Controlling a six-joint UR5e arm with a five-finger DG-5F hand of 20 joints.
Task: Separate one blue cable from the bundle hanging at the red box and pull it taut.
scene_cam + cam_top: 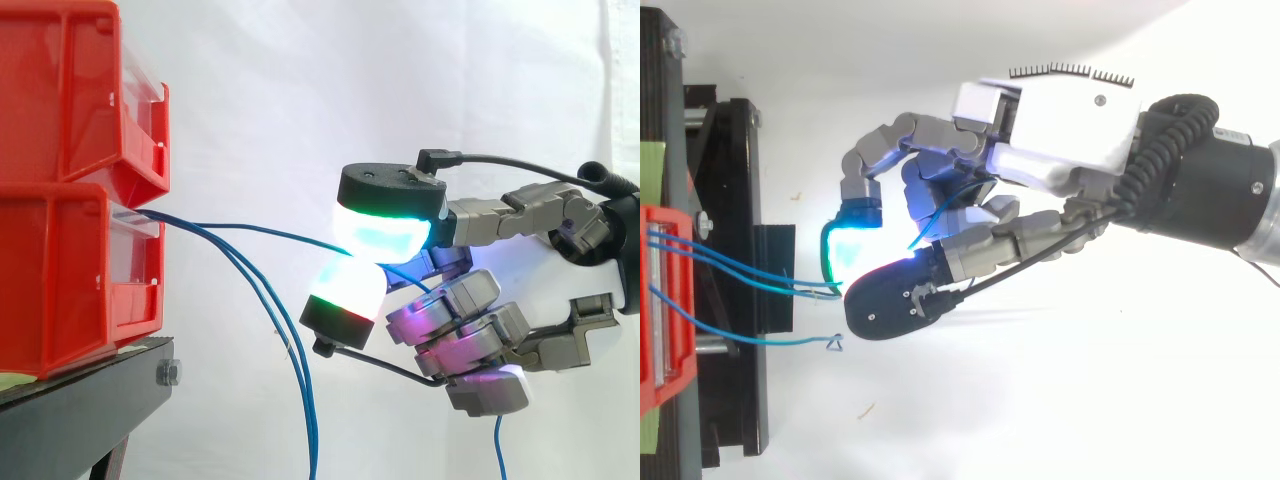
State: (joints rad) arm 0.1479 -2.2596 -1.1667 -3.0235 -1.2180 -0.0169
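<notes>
Between two glowing pads [385, 228] pressed together, the hand [475, 222] pinches one blue cable [250, 229], clear of the bundle [311, 450] hanging below. Toward the red box [70, 280] it runs almost straight, so separating looks done and only a final tightening seems left.

White curtain [300, 100] behind black stand [70, 420]

Red bins [70, 200], blue cables [312, 440], black stand [80, 410], white curtain [400, 80], grey robot hand [1060, 130] with cyan-glowing pads [385, 235].
</notes>
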